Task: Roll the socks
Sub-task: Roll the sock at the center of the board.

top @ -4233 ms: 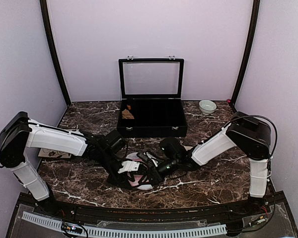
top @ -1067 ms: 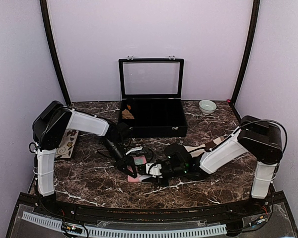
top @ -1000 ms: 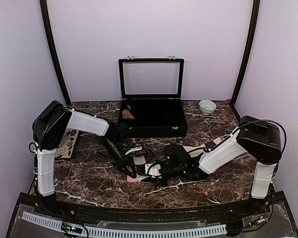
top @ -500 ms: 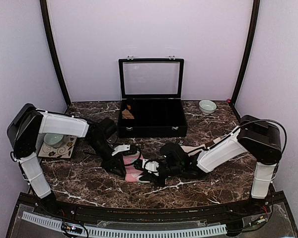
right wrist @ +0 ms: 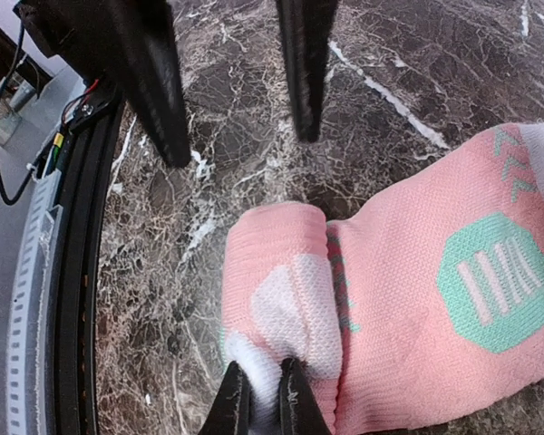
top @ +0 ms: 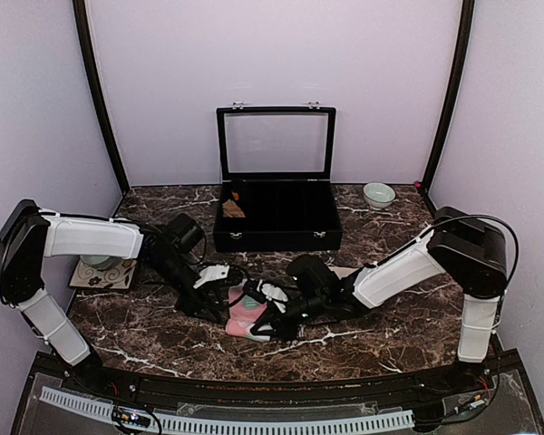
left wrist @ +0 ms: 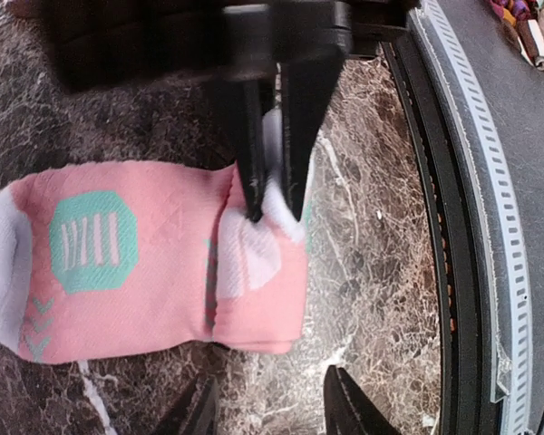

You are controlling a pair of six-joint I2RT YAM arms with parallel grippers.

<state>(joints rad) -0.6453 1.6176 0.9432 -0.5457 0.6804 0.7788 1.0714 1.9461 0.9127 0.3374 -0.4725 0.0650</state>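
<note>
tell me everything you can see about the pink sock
The pink sock is a soft, fine knit with a mint-green octagon patch bearing white stripes, small mint chevrons, and white patches at its ends. It lies flat on the marble table, with one end folded over onto itself in a first turn. The right gripper pinches the white tip of that fold. The left gripper hangs open just beyond it, not touching the sock.
</note>
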